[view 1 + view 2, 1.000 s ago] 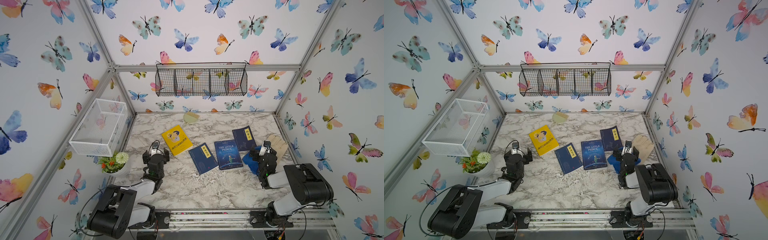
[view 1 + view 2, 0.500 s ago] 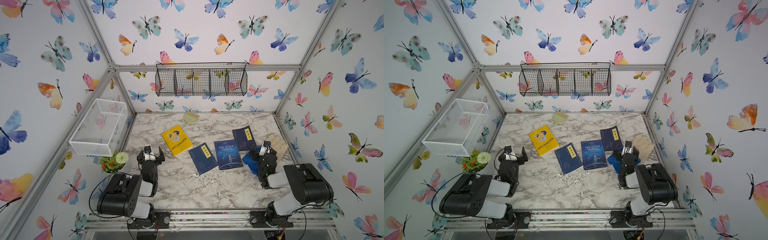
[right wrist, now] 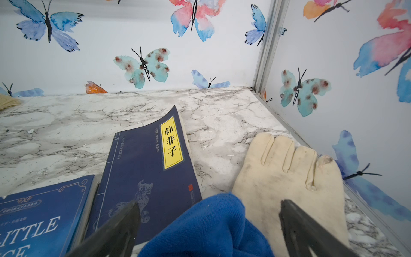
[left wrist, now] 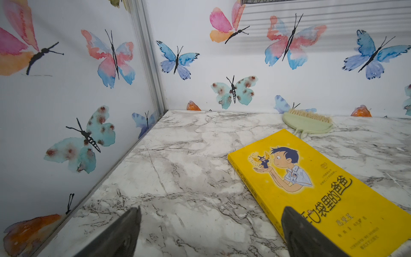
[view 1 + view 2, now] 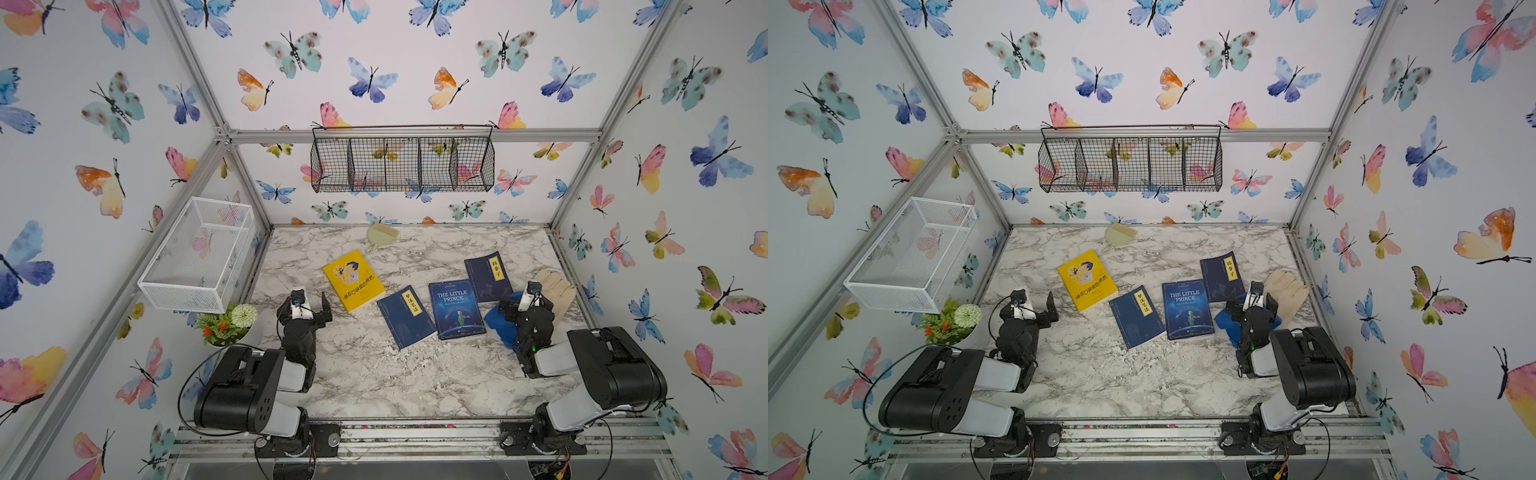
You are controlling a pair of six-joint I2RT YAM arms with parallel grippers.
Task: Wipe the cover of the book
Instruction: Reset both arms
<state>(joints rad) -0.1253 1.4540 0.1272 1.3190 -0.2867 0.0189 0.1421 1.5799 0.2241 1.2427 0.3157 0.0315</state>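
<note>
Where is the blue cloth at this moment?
In both top views, the blue cloth lies on the right of the table, between the Little Prince book and the pale glove.

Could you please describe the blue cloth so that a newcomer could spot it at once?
Look at the right side of the marble table, where the open right gripper hovers. Below it lies the blue cloth, bunched between a navy book and a cream glove. It alone is bright blue, soft and unprinted.
</note>
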